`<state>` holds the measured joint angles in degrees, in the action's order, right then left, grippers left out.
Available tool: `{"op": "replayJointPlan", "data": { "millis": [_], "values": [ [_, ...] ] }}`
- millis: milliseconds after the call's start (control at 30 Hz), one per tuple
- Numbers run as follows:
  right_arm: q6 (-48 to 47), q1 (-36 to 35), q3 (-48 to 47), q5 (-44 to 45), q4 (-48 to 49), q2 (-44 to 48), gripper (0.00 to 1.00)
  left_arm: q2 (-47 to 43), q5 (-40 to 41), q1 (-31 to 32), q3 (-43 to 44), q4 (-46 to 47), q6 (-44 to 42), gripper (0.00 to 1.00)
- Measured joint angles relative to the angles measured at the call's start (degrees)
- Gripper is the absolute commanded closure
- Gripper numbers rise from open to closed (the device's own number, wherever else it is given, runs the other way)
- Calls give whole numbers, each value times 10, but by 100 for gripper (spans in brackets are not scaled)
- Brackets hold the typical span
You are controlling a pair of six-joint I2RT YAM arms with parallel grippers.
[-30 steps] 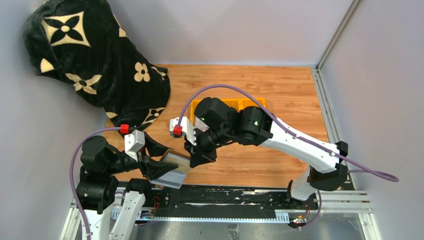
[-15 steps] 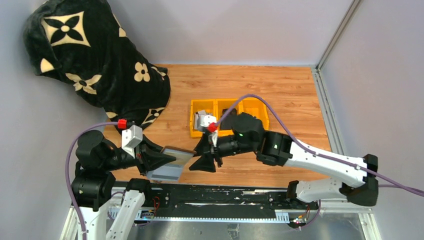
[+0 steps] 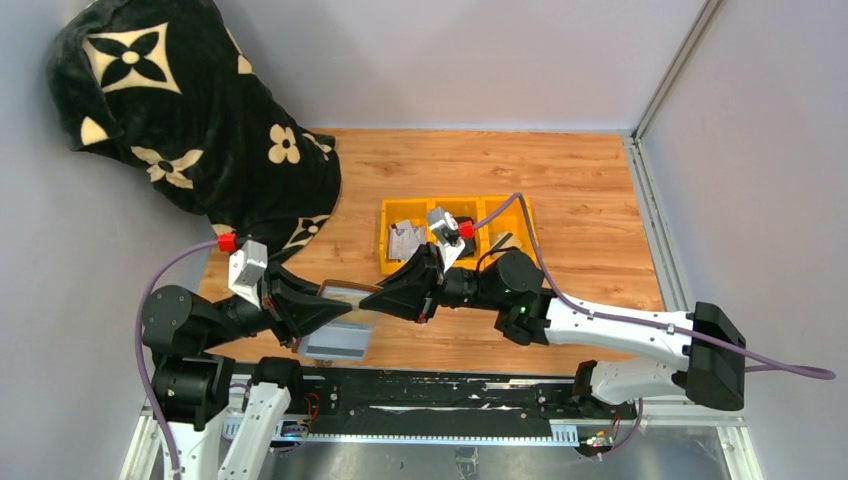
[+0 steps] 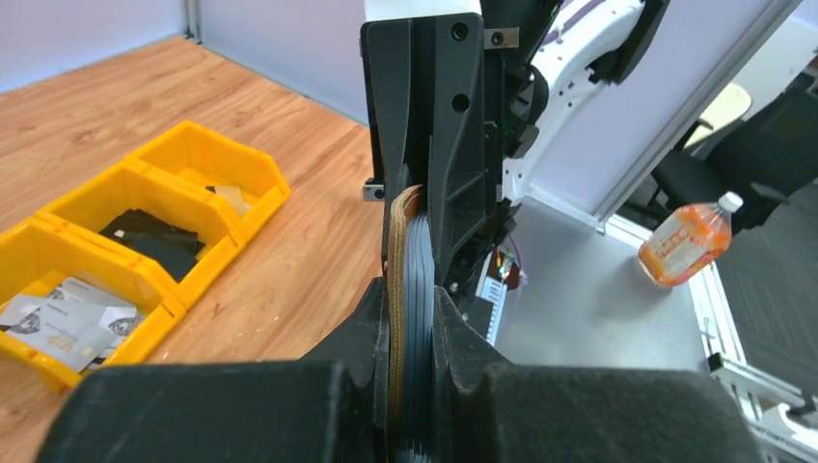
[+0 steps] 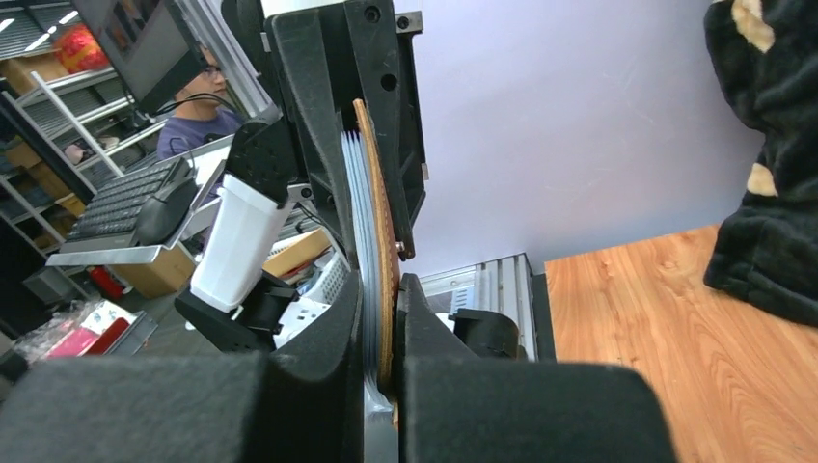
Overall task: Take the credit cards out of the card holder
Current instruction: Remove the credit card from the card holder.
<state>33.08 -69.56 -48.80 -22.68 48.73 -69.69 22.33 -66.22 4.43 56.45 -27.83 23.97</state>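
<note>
The brown leather card holder hangs above the table's near left part, with a grey flap drooping below it. My left gripper is shut on its left end and my right gripper is shut on its right end. The left wrist view shows the card holder edge-on inside the left gripper, brown leather beside layered grey-blue edges. In the right wrist view the card holder sits the same way in the right gripper. Credit cards lie in the tray's left compartment.
A yellow three-compartment tray stands mid-table behind the grippers, with a black object in its middle compartment. A black flower-patterned blanket is heaped at the back left. An orange bottle lies off the table.
The left gripper has shut on the card holder and lifted it slightly. The right gripper let go, swung round from the right, and shut again on the holder's other end.
</note>
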Motion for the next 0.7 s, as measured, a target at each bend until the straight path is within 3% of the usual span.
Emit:
{"op": "replayJointPlan", "data": {
  "millis": [100, 167, 233, 367, 533, 700],
  "values": [
    [14, 8, 0, -14, -3, 4, 100, -15, 11, 0, -14, 28, 39, 56],
    [17, 13, -1, -21, -37, 17, 100, -3, 21, 1, -2, 8, 24, 44],
    [4, 23, -12, -33, -123, 45, 100, 18, 25, 1, 20, -15, -1, 38],
    [-63, 39, -122, -65, -329, 50, 100, 36, 2, 1, 25, -44, -40, 42],
    [-170, 43, -350, -127, -591, -33, 100, 37, -47, 1, 5, -61, -68, 49],
    [-254, 43, -448, -147, -771, -117, 100, 40, -75, 1, -9, -69, -80, 62]
  ]
}}
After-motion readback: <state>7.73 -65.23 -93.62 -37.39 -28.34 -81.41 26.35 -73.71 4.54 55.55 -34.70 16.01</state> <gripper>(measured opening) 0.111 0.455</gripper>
